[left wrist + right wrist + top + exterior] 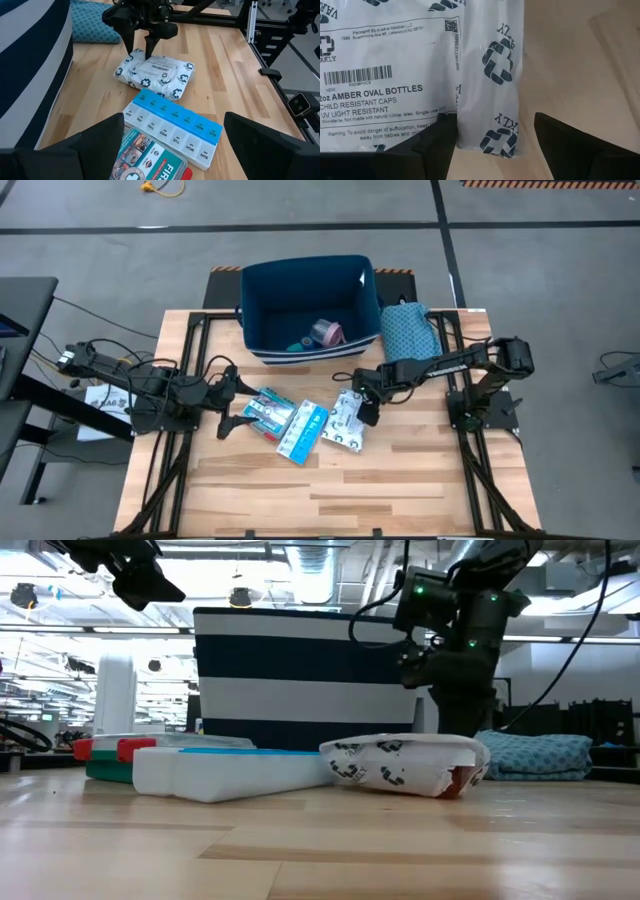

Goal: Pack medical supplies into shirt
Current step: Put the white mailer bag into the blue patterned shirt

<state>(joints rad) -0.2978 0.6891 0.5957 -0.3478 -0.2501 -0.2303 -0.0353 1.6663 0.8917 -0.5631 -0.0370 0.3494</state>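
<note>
A white printed pouch point(345, 425) lies flat on the table right of centre. Beside it lie a blue-and-white pill organiser point(303, 430) and a flat first-aid box point(268, 410). My right gripper point(366, 412) points down over the pouch's far end point(135, 62), open. One finger point(432, 145) stands over the pouch's printed face, the other point(580, 145) over bare wood beyond its edge. My left gripper point(232, 400) waits open above the table, left of the first-aid box. A folded teal patterned cloth point(405, 330), which I take for the shirt, lies at the far right. My right gripper comes at the pouch's far end point(490, 135) from above, fingers pointing steeply down with the pouch's edge between them. Whether the fingertips touch the pouch I cannot tell. The pouch lies flat on the table.
A blue bin with a striped wall point(308, 265) stands at the far centre. It holds a clear and pink cup-like container and a teal roll point(300, 346). Black frame rails point(470, 470) run along both table sides. Bare wood lies toward the near edge.
</note>
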